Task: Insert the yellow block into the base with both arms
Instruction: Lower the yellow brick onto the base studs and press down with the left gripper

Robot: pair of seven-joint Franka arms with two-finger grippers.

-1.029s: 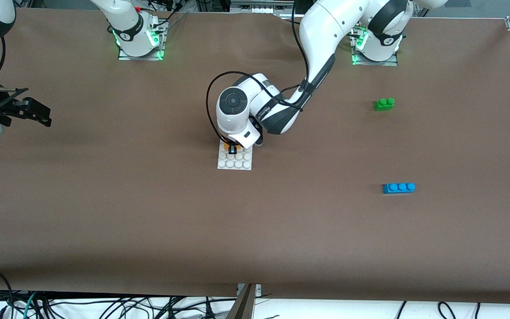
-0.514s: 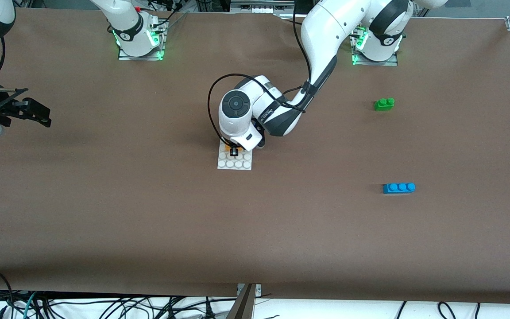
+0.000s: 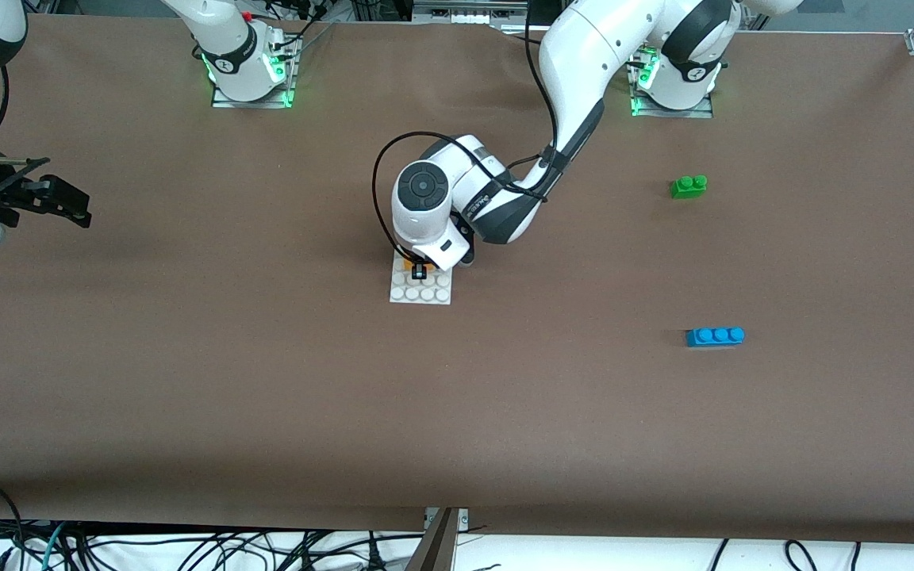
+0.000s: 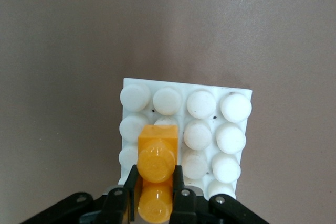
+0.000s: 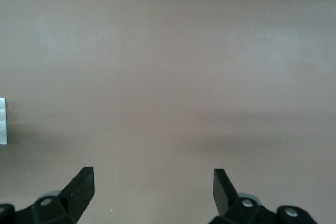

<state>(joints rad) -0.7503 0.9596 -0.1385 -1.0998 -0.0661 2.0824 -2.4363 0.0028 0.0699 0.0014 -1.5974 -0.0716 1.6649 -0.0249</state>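
Yellow block (image 4: pixel 156 174), two studs up, is held over the white studded base (image 4: pixel 231 135), flat mid-worktop, along one edge column.

No legible text anywhere. There's pale lettering on a dark band of the left arm, over the worktop's (image 3: pixel 266 381) middle, but it can't be read. Both arm bases (image 3: pixel 247 59) carry a small round mark, also unreadable. Bricks and plate are unmarked.

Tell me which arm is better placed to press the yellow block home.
Left: the left gripper is shut on the yellow block over the base. The right gripper waits open above bare table.
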